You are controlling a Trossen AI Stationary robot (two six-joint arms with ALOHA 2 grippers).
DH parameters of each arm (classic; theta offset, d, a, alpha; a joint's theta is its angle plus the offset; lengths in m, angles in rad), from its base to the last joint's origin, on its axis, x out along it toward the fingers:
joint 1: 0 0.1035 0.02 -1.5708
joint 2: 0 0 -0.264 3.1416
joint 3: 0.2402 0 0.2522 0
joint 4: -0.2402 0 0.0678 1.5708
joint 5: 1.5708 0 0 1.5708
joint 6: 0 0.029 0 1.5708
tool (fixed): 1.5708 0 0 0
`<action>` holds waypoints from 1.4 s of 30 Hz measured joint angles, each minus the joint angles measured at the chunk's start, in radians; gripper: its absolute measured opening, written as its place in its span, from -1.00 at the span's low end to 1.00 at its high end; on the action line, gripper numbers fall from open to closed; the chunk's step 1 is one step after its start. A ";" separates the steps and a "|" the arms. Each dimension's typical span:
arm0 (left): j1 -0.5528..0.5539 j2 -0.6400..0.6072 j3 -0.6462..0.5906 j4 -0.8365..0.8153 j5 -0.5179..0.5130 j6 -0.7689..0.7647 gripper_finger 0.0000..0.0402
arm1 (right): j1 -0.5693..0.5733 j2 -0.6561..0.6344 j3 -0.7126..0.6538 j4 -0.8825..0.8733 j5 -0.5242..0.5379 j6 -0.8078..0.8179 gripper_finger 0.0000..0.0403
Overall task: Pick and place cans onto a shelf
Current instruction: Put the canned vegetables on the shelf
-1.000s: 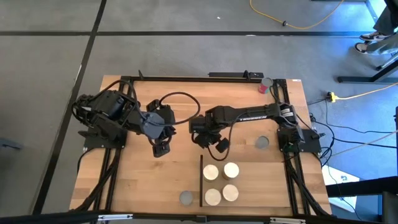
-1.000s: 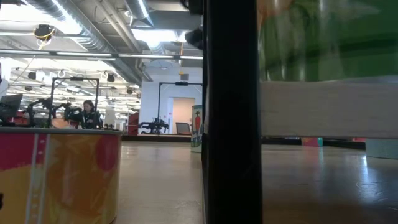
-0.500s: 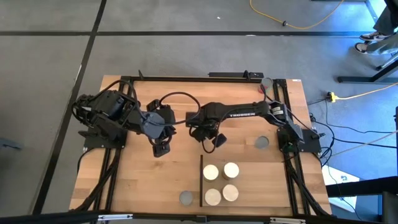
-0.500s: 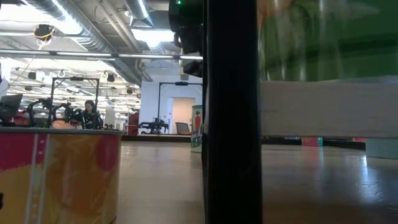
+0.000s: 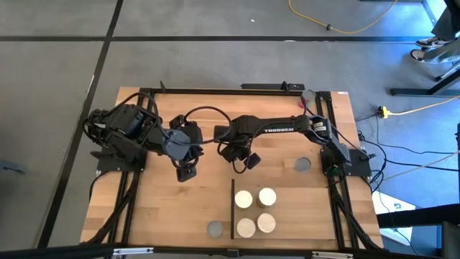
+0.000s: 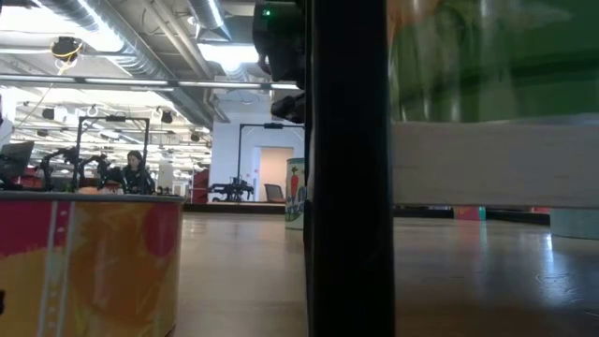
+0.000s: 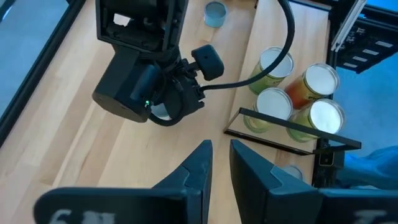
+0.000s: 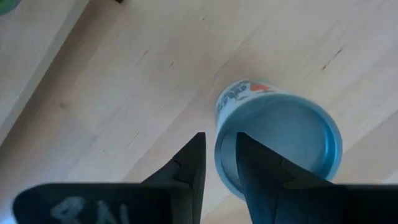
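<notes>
Grey-topped can (image 8: 280,146) sits below the right gripper (image 8: 219,163) — jaws nearly together.

Eight cans (image 5: 267,196) in view, four grouped on one shelf (image 5: 287,223), four apart on the surface (image 5: 158,208), two robot arms (image 5: 277,129)
</notes>
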 joint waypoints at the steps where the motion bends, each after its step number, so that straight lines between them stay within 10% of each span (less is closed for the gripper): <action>1: 0.000 0.000 0.000 0.000 0.000 0.000 -0.75 | 0.000 0.004 0.000 0.005 0.000 0.000 -0.55; 20: 0.000 0.000 0.000 0.000 0.000 0.000 -0.75 | 0.015 0.030 0.013 -0.009 0.078 0.036 -0.97; 42: 0.000 0.000 0.000 0.000 0.001 0.000 -0.75 | 0.109 -0.038 0.398 -0.348 0.307 0.149 -0.99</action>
